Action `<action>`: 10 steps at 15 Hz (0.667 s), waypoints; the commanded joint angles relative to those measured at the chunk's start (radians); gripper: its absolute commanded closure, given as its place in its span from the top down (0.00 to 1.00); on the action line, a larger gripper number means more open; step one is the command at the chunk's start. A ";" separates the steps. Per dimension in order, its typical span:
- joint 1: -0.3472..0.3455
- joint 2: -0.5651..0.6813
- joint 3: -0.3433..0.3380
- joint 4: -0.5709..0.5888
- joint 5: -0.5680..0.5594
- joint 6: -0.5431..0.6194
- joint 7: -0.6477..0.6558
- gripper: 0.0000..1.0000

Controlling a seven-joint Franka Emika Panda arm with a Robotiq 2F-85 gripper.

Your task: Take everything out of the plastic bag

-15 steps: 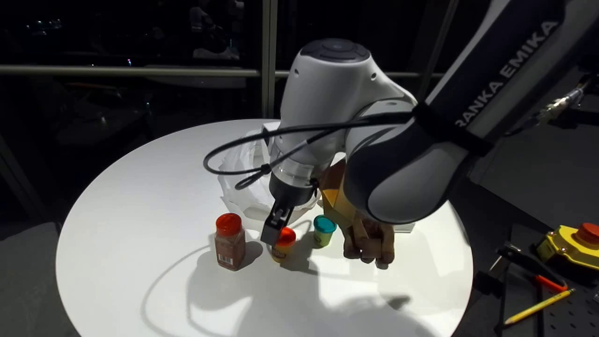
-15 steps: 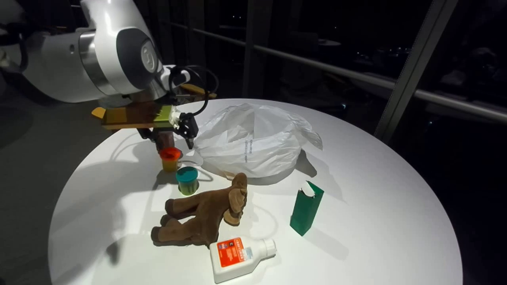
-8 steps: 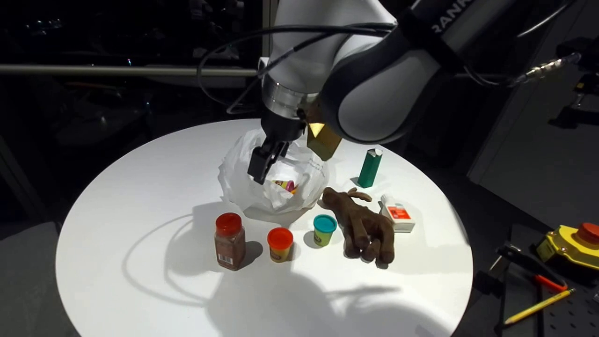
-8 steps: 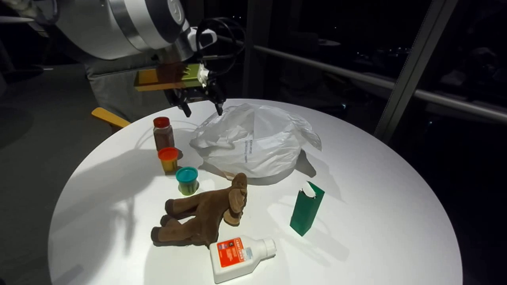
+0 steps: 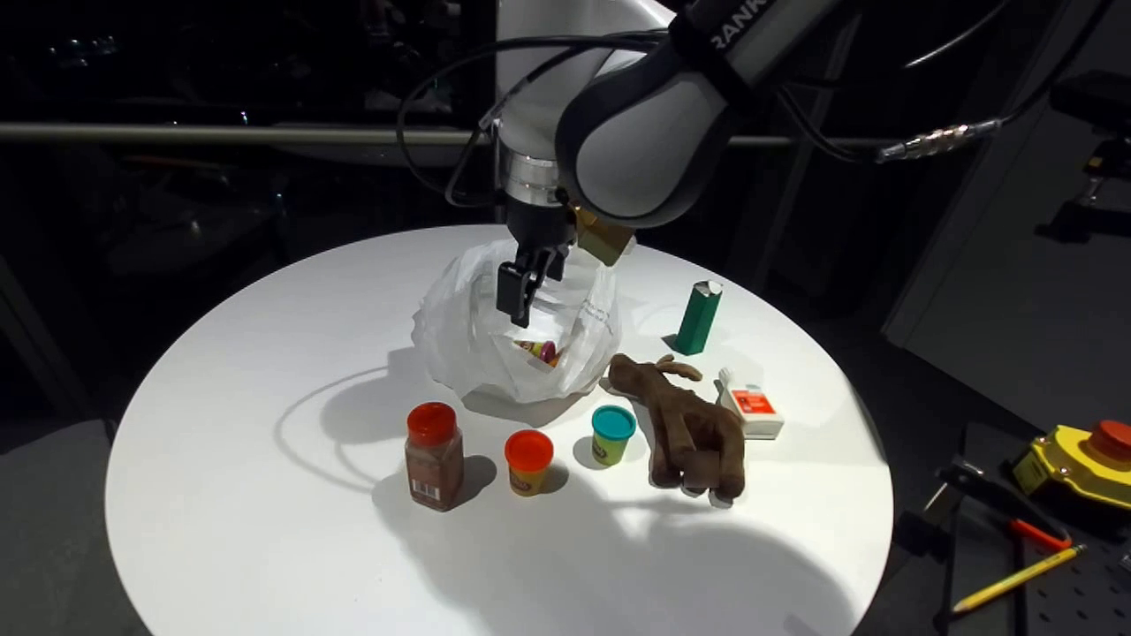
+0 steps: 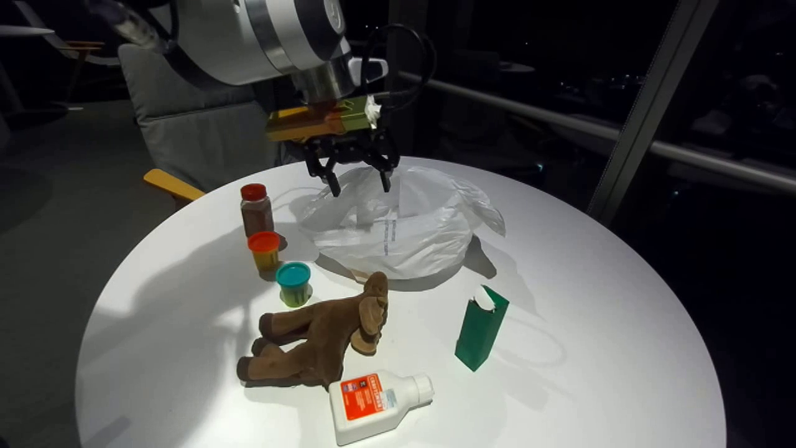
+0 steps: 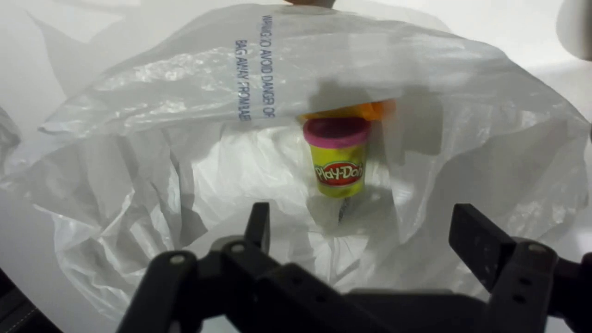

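Note:
The white plastic bag (image 5: 459, 353) lies slumped on the round table with its mouth open; it also shows in an exterior view (image 6: 423, 242) and in the wrist view (image 7: 175, 92). Inside it, a yellow Play-Doh tub (image 7: 340, 162) with a pink-purple lid is visible; it shows small in an exterior view (image 5: 535, 348). An orange thing (image 7: 365, 111) lies behind the tub, partly covered by the bag's edge. My gripper (image 7: 360, 215) is open and empty above the bag's mouth; it shows in both exterior views (image 5: 528, 296) (image 6: 360, 185). The tub lies ahead of the fingers, untouched.
On the white table (image 5: 265, 442) stand a red-lidded jar (image 5: 435, 464), a red-lidded tub (image 5: 528, 461), a teal-lidded tub (image 5: 611, 435) and a green box (image 5: 698, 320). A brown plush animal (image 6: 326, 336) and a white bottle (image 6: 373, 407) lie beside the bag.
My gripper has risen from the red-lidded tub and moved over to the bag's mouth. The red-lidded tub stays standing on the table. The bag's contents have come into view.

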 commanded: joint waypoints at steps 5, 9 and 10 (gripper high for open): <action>-0.151 0.200 0.061 0.217 0.010 -0.039 -0.230 1.00; -0.202 0.276 0.078 0.299 0.029 -0.061 -0.292 1.00; -0.213 0.281 0.088 0.311 0.035 -0.067 -0.305 1.00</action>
